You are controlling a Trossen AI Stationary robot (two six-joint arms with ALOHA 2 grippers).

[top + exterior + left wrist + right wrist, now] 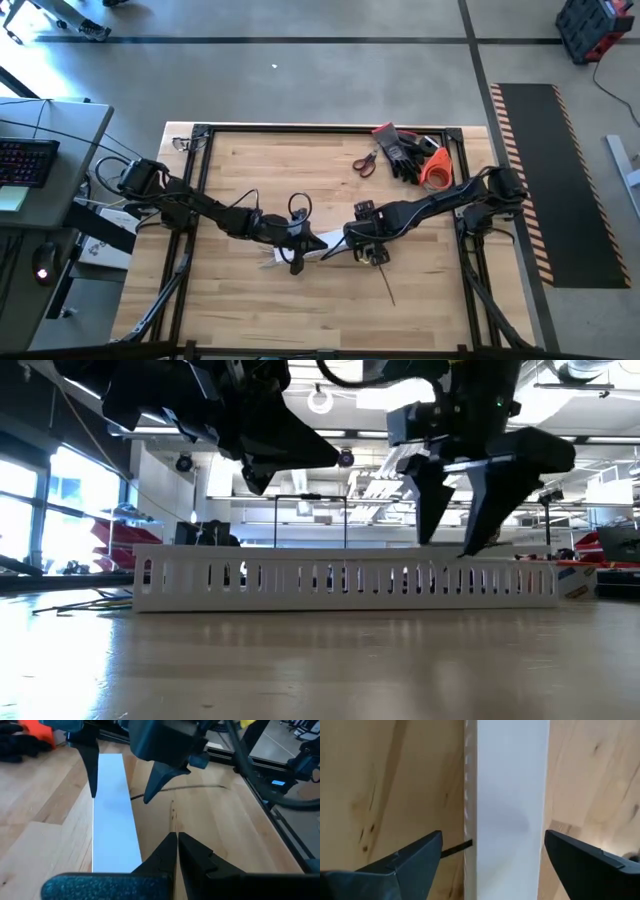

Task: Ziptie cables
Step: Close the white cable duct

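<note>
The right hand (490,857) hangs over the middle of the bench (250,310) with its fingers (410,862) spread wide apart, one on each side of a long white channel (507,795). In the low view its fingertips reach down close to the channel's top edge, and whether they touch it cannot be told; the hand holds nothing. The left hand (176,851) is well above the channel, its fingers pressed together and empty.

The channel (340,575) lies flat on the bench, its slotted wall facing the low camera. A thin dark cable (200,787) runs across the wood beside the channel, near the right hand, and a short dark end (456,850) shows against the channel's edge between the right fingers. More thin cables (85,600) lie on the bench past the channel's end in the low view.

At the far right corner sit black gloves (402,152), an orange tool (436,168) and scissors (365,162), well apart from both hands.
</note>
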